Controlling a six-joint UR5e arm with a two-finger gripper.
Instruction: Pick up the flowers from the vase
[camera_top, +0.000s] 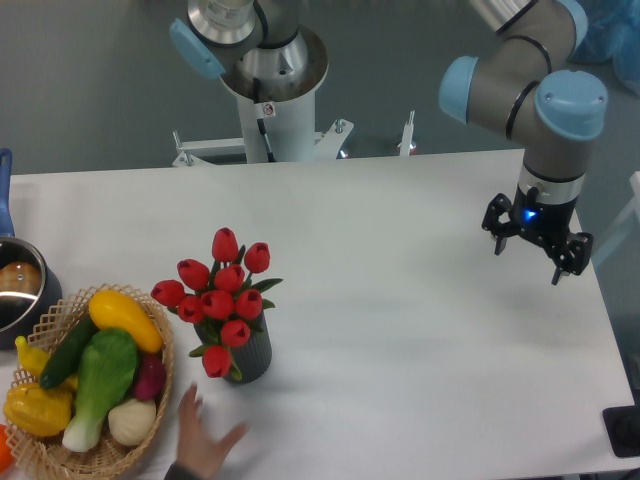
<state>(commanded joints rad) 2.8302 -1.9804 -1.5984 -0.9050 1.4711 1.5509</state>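
Note:
The flowers, a bunch of red tulip buds with green leaves, stand in the vase, a short dark grey ribbed cylinder at the front left of the white table. My gripper hangs far off at the right side of the table, pointing down. Its two dark fingers stand apart with nothing between them, so it is open. A wide stretch of table lies between it and the flowers.
A wicker basket full of vegetables sits left of the vase. A metal pot with a blue handle stands at the left edge. A human hand is moving just in front of the vase. The robot base is at the back.

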